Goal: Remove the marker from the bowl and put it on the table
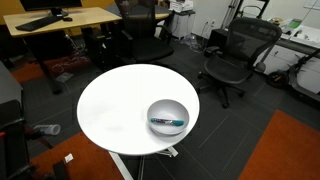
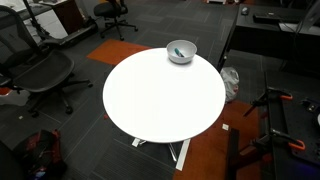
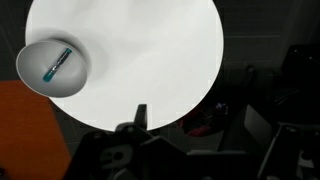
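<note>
The white bowl (image 1: 158, 108) stands near the edge of the round white table (image 1: 115, 105). The marker (image 1: 167, 122), dark with a teal section, lies inside it. Both exterior views show the bowl (image 2: 189, 50), the marker (image 2: 179, 54) and the table (image 2: 160, 95); neither shows the arm. In the wrist view the bowl (image 3: 30, 62) with the marker (image 3: 56, 65) is at the left, on the table (image 3: 150, 50). My gripper (image 3: 198, 125) hangs high above the table's edge, far from the bowl. Its fingers are spread and empty; one dark fingertip shows against the white top.
Black office chairs (image 1: 235, 55) and light-wood desks (image 1: 60, 18) stand around the table. An orange floor mat (image 1: 285, 150) lies beside it. Another chair (image 2: 35, 70) and dark desks (image 2: 270, 30) are close by.
</note>
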Available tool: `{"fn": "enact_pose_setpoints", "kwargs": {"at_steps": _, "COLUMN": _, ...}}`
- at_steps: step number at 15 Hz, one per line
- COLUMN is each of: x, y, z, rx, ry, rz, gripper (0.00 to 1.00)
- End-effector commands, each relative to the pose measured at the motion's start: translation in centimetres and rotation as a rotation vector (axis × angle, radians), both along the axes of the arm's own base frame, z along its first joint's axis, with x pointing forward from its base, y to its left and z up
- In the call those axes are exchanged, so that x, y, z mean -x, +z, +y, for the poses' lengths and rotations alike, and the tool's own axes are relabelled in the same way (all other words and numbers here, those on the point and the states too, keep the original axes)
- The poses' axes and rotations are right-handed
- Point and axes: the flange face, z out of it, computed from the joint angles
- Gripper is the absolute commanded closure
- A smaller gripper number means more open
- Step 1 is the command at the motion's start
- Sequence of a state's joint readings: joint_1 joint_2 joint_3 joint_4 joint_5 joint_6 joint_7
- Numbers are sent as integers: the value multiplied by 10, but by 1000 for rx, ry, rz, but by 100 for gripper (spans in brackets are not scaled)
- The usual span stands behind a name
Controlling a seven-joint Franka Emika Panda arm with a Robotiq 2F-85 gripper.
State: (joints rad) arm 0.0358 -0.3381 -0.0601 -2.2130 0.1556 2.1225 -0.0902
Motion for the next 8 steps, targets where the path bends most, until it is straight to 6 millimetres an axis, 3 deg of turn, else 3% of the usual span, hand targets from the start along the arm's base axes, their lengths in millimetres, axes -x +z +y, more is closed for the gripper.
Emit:
{"fn": "enact_pose_setpoints", "kwargs": {"at_steps": 1, "x": -24, "y": -13, "z": -32, "rx": 2, "ry": -91, "rz": -32, "gripper": 0}}
{"fn": "enact_pose_setpoints", "kwargs": {"at_steps": 8, "x": -66, "y": -67, "z": -105, "rx": 24, "ry": -299, "rz": -37, "gripper": 0}}
